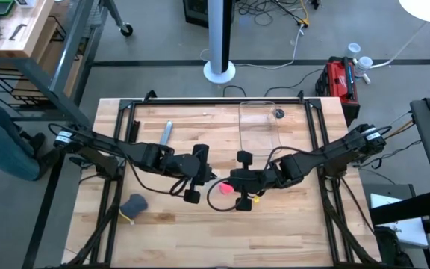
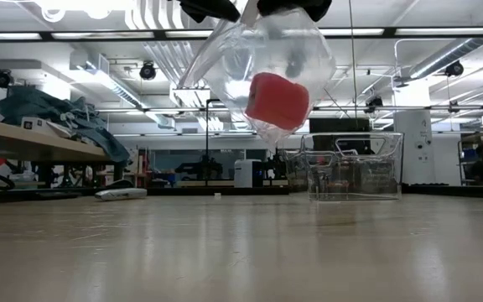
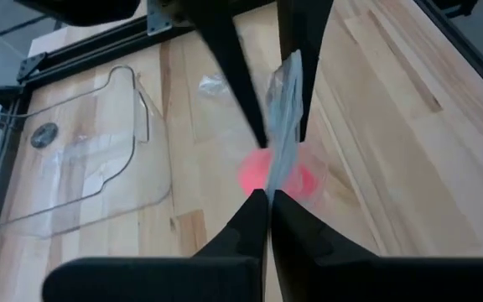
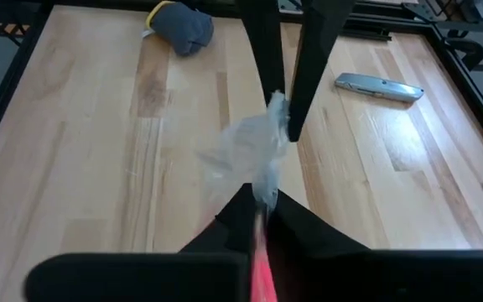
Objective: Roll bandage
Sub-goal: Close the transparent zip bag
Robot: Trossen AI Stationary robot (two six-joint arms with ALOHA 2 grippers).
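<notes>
The bandage (image 2: 277, 101) is a small pink-red roll lying in the bottom of a clear plastic bag (image 2: 267, 67). The bag hangs well above the table's middle. In the high view the roll (image 1: 224, 188) shows between my two grippers. My left gripper (image 3: 268, 197) comes from the table's left and is shut on the bag's top. My right gripper (image 4: 257, 201) comes from the right and faces the left one, slightly open around the bag's top. Both point slantwise downward. My left gripper pinches the bag's crumpled upper edge (image 3: 277, 180) between its two fingers, slanting down from the table's left. The bag hangs below the fingers, clear of the table, with the roll inside it. My right gripper has the bag's upper edge (image 4: 264, 189) between its two slightly open fingers, slanting down from the table's right, close to the left gripper's hold. Pink shows through the plastic between its fingers. The bag hangs below, lifted clear.
A clear plastic container (image 1: 258, 123) stands at the table's far middle. A grey utility knife (image 1: 166, 133) lies at the far left. A dark grey-blue lump (image 1: 134, 203) lies at the near left. Bare wood spreads below the hanging bag.
</notes>
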